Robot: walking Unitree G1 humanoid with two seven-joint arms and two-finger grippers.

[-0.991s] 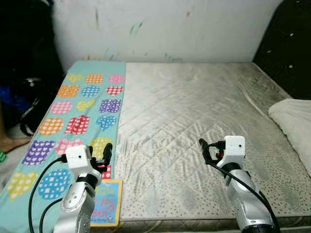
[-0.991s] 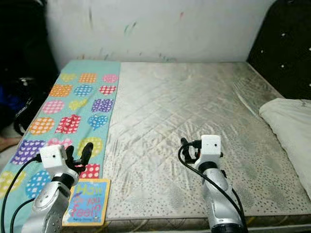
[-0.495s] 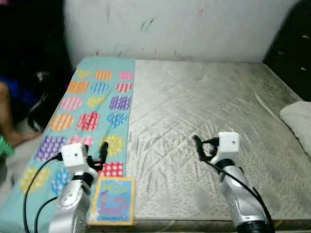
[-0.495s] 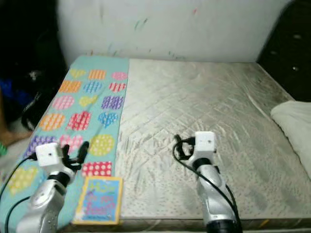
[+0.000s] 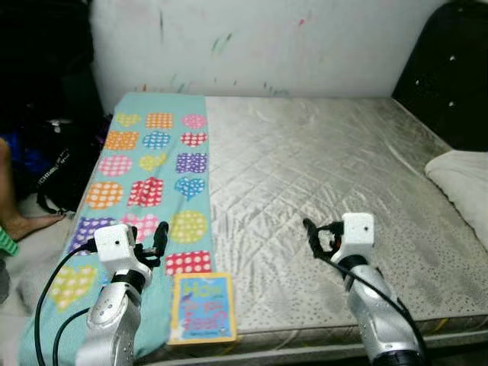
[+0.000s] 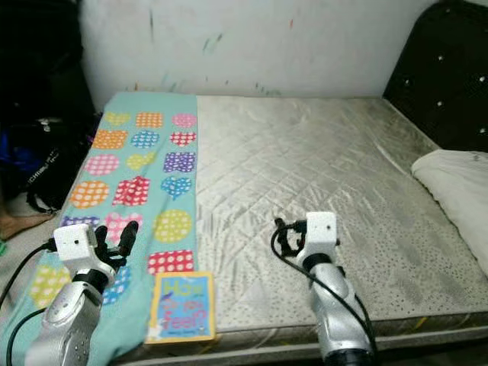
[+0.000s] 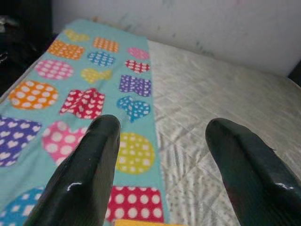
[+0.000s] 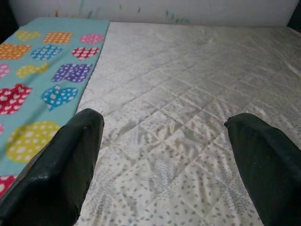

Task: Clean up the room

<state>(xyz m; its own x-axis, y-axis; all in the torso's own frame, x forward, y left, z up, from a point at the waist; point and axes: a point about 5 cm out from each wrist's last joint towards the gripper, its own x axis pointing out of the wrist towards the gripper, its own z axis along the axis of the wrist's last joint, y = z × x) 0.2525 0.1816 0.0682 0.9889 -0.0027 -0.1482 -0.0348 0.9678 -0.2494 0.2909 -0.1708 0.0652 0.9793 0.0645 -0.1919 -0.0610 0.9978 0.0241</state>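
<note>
A bare bed (image 5: 320, 175) with a shiny quilted mattress. Along its left side, a teal blanket (image 5: 152, 175) with dotted hearts. Near the front edge, a blue picture book (image 5: 202, 306) lying flat, half on the blanket, half on the mattress. At the right edge, a white pillow (image 5: 461, 179). Left end effector (image 5: 152, 242) held up over the blanket, just beside the book, fingers (image 7: 89, 174) spread, holding nothing. Right end effector (image 5: 316, 238) over the mattress, fingers (image 8: 61, 169) spread wide, empty too. On the floor at far left, a person's bare foot (image 5: 23, 225) and a dark bag (image 5: 53, 164).
</note>
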